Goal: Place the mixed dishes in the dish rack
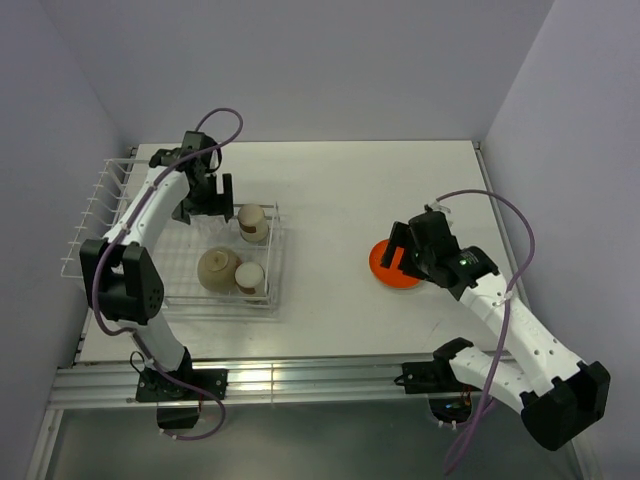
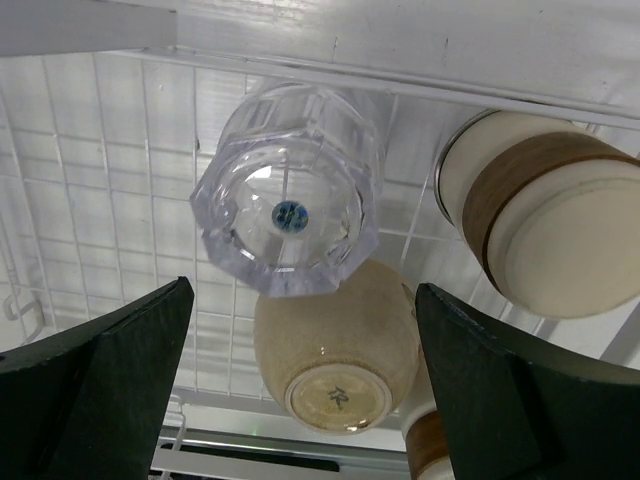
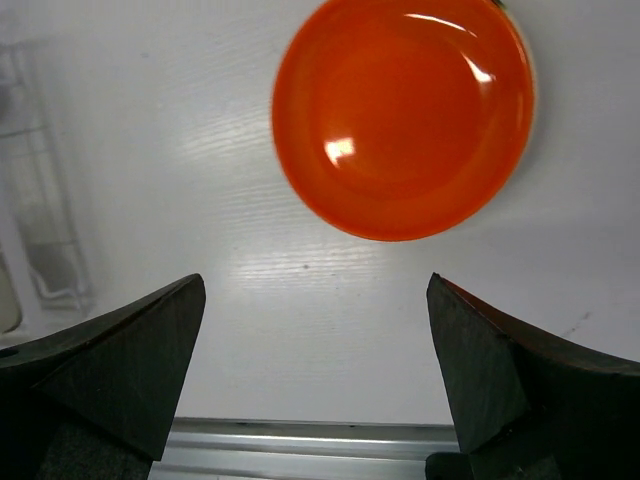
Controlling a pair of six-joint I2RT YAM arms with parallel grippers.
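The desk (image 1: 340, 190) is white and carries every item. The dish rack (image 1: 100, 215) occupies its left side: the row of upright plate slots runs along the far left edge, and the low basket part lies to the right of that row.

The orange plate (image 1: 381, 270) (image 3: 403, 118) lies flat on the desk at the right, well apart from the rack. The right pincer (image 1: 405, 250) (image 3: 315, 285) hangs over the plate's near edge, fingers spread wide, gripping nothing.

The bowl (image 1: 217, 268) (image 2: 335, 350) sits upside down in the basket, foot ring upward. Two cups with a brown band stand in the basket along its right side: one cup (image 1: 253, 222) (image 2: 545, 225) beyond the bowl, the second cup (image 1: 250, 277) (image 2: 430, 440) just beside it.

The clear glass (image 2: 290, 205) rests in the basket with its base upward, next to the bowl. The left pincer (image 1: 205, 195) (image 2: 302, 290) is above the glass, fingers wide apart and not touching it; it grips nothing
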